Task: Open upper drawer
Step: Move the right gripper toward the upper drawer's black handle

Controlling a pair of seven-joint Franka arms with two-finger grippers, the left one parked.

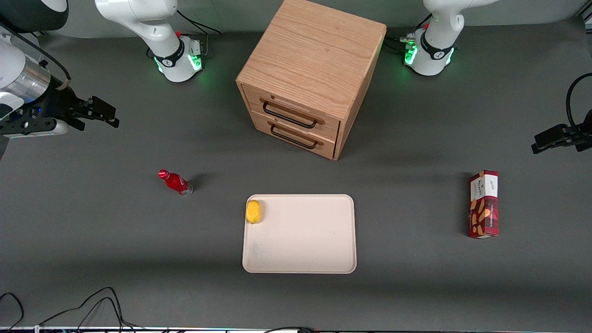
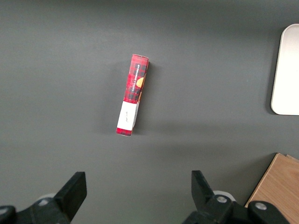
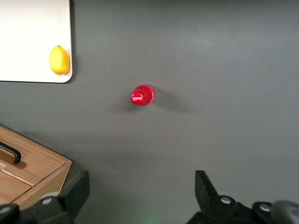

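Note:
A light oak cabinet stands at the middle of the table. Its upper drawer is closed flush, and a black wire handle runs across its front. The matching lower drawer sits under it, also closed. My gripper hovers above the table toward the working arm's end, well apart from the cabinet. It is open with nothing between its fingers. In the right wrist view my gripper looks down on the table and a red bottle, with a corner of the cabinet beside it.
A red bottle stands on the table nearer the front camera than my gripper. A cream tray in front of the cabinet holds a lemon. A red snack box lies toward the parked arm's end.

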